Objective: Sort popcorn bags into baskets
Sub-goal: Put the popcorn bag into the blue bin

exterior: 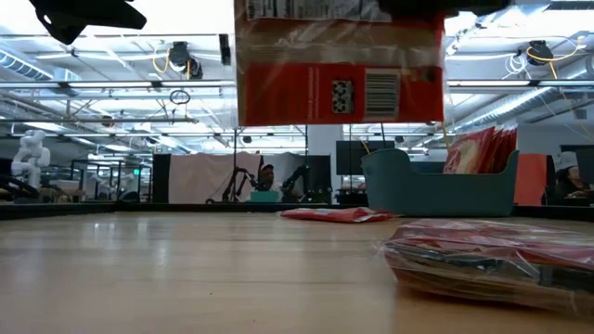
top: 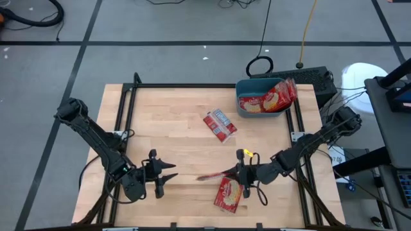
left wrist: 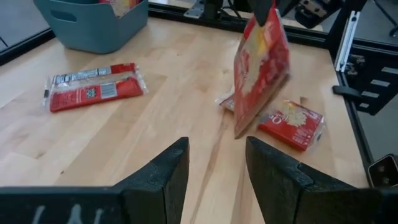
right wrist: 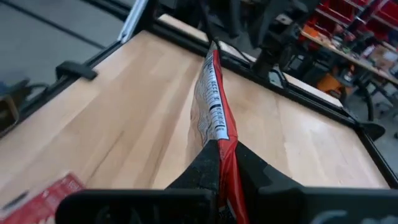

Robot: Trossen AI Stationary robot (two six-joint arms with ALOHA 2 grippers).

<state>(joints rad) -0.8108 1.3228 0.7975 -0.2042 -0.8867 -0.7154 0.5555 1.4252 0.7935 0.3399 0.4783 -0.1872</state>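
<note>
Left arm reaches in from the table's left edge, elbow out, forearm low. Left gripper [top: 166, 174] hovers well above the wood table [top: 173, 128], jaws parted about halfway and gripping nothing; bare wood lies between the fingers [left wrist: 163, 180].

Ahead of those open jaws, well apart, a popcorn bag [left wrist: 93, 86] lies flat, white-grey label panel and barcode up, clear crinkly wrap at the ends.

Right arm comes in from the table's right edge, bent at the elbow, wrist pointing toward the left arm. Right gripper [top: 242, 172] has its jaws closed on the edge of a lifted bag [top: 215, 175]. The bag hangs clear of the table, thin and flat, edge-on from above; red film with a yellow-cream picture on one face [left wrist: 261, 71], and a barcode on the other in the low view [exterior: 339, 60]. It sits between the two grippers, out past the right jaws' tips.

Just below the right jaws, a flat bag [top: 228, 194] lies on the wood, picture side up, glossy wrap.

Teal-blue bin [top: 247, 85] at the far right corner of the table, well beyond both sets of jaws: smooth solid plastic, rounded corners. Inside are several red bags [top: 264, 101], one flat picture-up, others leaning on the right wall and poking over the rim; exact count hard to tell.
</note>
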